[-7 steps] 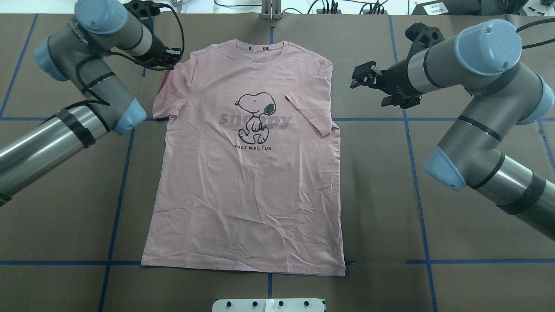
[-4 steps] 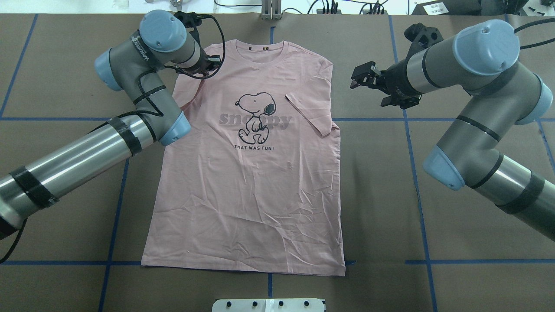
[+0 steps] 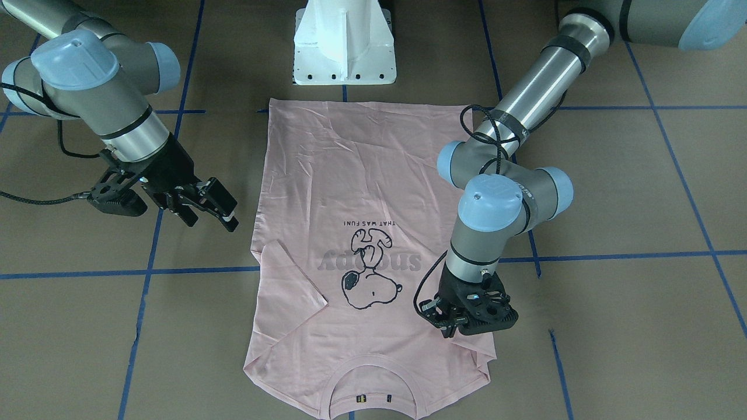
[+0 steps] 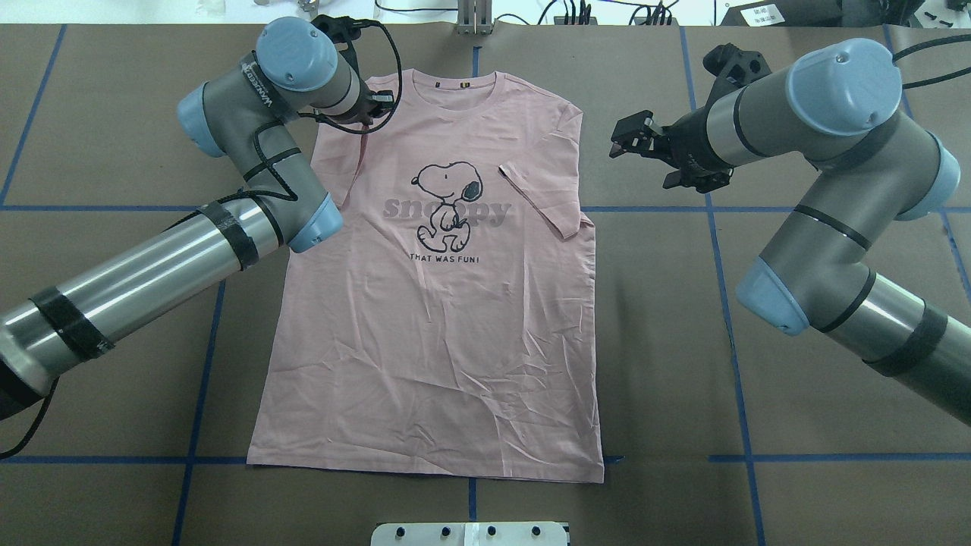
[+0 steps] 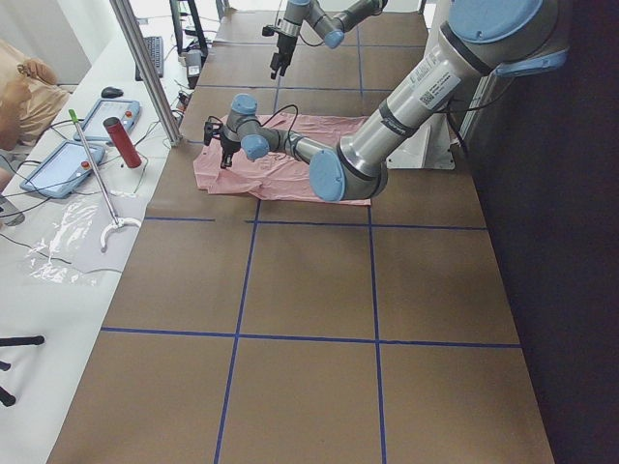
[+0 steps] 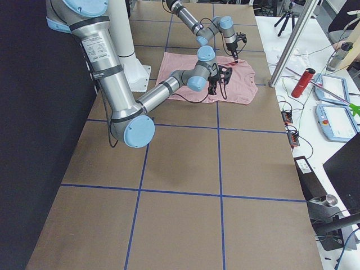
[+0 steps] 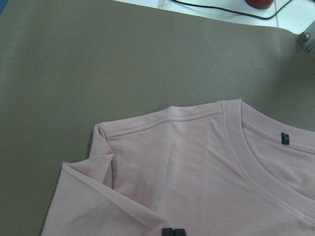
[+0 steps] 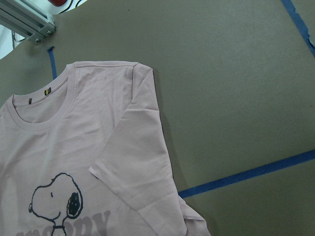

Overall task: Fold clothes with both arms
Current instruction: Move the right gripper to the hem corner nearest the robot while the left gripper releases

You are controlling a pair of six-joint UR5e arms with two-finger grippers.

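Your left tool [image 3: 446,328], clamped on the 10 o'clock sleeve [image 4: 337,167] of the pale pink Snoopy T-shirt [image 4: 440,326], has drawn it inward; both sleeves now folded, the right tool [image 4: 623,136] waits open.

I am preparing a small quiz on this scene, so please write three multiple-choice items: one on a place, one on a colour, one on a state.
1. Where is the right gripper?
A) over the collar
B) beside the T-shirt, over bare table
C) on the hem

2. What colour are the tape lines?
A) blue
B) red
C) white

3. How is the sleeve nearest the right gripper?
A) spread out sideways
B) rolled up
C) folded onto the front

Answers:
1 B: it hovers off the T-shirt's edge.
2 A: blue lines cross the brown table.
3 C: its cuff lies beside the Snoopy print.
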